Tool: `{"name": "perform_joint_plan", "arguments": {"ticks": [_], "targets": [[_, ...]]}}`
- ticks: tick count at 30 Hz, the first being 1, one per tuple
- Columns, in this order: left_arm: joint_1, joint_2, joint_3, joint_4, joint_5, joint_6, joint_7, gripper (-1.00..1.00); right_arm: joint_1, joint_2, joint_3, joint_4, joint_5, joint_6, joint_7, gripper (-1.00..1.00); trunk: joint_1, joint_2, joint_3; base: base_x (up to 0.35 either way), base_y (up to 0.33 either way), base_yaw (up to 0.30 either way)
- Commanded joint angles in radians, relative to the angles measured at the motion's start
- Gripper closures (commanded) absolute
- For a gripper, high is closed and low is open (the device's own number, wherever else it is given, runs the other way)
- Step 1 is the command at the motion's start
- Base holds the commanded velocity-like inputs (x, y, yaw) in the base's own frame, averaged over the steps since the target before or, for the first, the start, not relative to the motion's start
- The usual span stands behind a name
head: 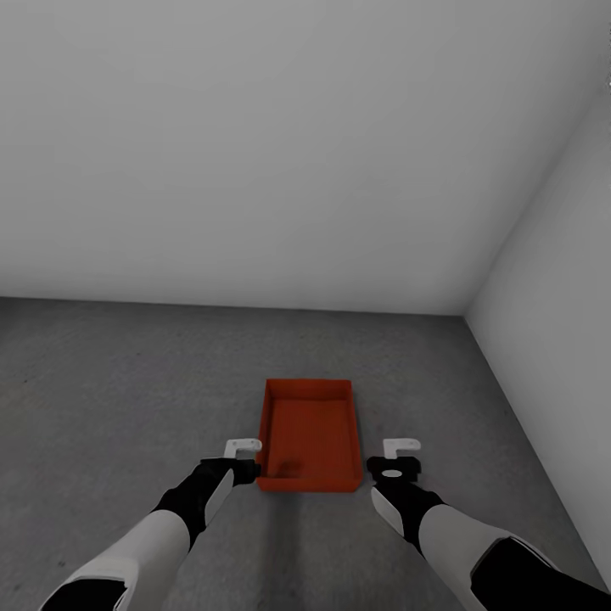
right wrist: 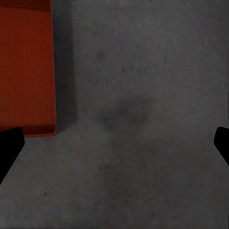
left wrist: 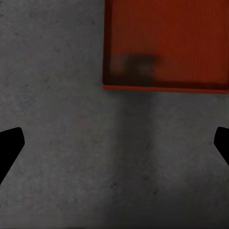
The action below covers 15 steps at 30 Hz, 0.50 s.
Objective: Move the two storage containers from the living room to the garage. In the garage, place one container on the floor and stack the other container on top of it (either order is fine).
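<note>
**Op:** Container (head: pixel 307 434) sits on the concrete floor (head: pixel 127 399) in the garage, near the far right corner where the two white walls (head: pixel 297 153) meet. It's straight ahead of me, between both arms, open side up, nothing inside that I can see.

**Sup:** Grippers?

**Op:** Left gripper (head: pixel 242 454) hangs just beside the bin's near-left corner, right gripper (head: pixel 399 454) just beside the near-right, a bit further off. Both released, jaws wide, holding nothing. On the left wrist cam the fingertips (left wrist: pixel 10 143) sit at the frame's edges w/ bare floor between them and the bin's near rim (left wrist: pixel 164 88) ahead. Right wrist cam: same spread, bin's side wall (right wrist: pixel 53 71) off to one edge.

**Sup:** Why parked like that?

**Op:** My read: arms flank the bin bc it takes a two-sided carry, one hand per side. It's down flat and square to me, so I'd call it the base of the stack. Spot looks ok, some room off the right wall, so I can approach again w/ the other one.

**Sup:** 2nd bin?

**Op:** I see just the one, so I judge we're approx halfway. Next, I guess, back off without clipping the near rim and go fetch it. Risk: nudging this one askew, which makes stacking harder.
</note>
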Motion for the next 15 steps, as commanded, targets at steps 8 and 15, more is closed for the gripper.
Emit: {"name": "perform_joint_plan", "arguments": {"ticks": [8, 15], "targets": [[0.000, -0.002, -0.001, 0.005, 0.004, 0.006, 0.002, -1.00, 0.007, -0.006, 0.008, 0.026, -0.010, 0.000, 0.097, -1.00, 0.000, 0.000, 0.012, 0.000, 0.000, 0.000], [0.000, -0.002, -0.001, 0.018, 0.005, 0.006, 0.002, -1.00, 0.009, -0.005, 0.009, 0.100, -0.011, -0.001, 0.168, -1.00, 0.000, 0.000, 0.023, 0.000, 0.000, 0.000]]}}
